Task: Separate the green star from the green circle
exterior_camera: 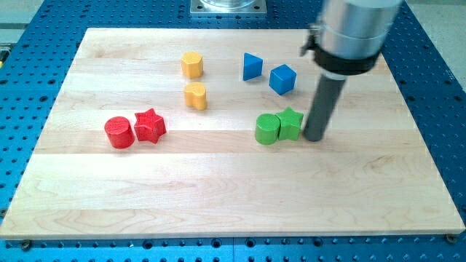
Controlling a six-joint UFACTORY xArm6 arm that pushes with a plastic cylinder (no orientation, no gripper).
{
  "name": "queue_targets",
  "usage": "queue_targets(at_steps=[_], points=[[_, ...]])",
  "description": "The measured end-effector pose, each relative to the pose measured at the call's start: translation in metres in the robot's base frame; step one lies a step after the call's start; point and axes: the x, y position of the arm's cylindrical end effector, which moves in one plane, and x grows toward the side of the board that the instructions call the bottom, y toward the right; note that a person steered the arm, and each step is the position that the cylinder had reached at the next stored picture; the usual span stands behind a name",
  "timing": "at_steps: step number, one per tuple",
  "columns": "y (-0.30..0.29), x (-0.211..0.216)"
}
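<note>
My tip (314, 137), a bare dark rod grasping nothing, stood just at three o'clock of the green plastic star (290, 122), which touched the green plastic circle (267, 129). I judged circling to twelve o'clock wiser than pushing both together.

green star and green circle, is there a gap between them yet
No, the green star sits against the green circle, with my tip at the star's right.
</note>
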Motion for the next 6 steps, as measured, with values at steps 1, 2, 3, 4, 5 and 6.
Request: queue_targets(at_steps=[1,2,3,4,5,6], points=[[-0.045,0.000],[-0.074,0.000],[-0.085,0.018],[-0.090,0.061],[-0.116,0.042],[-0.149,0.035]])
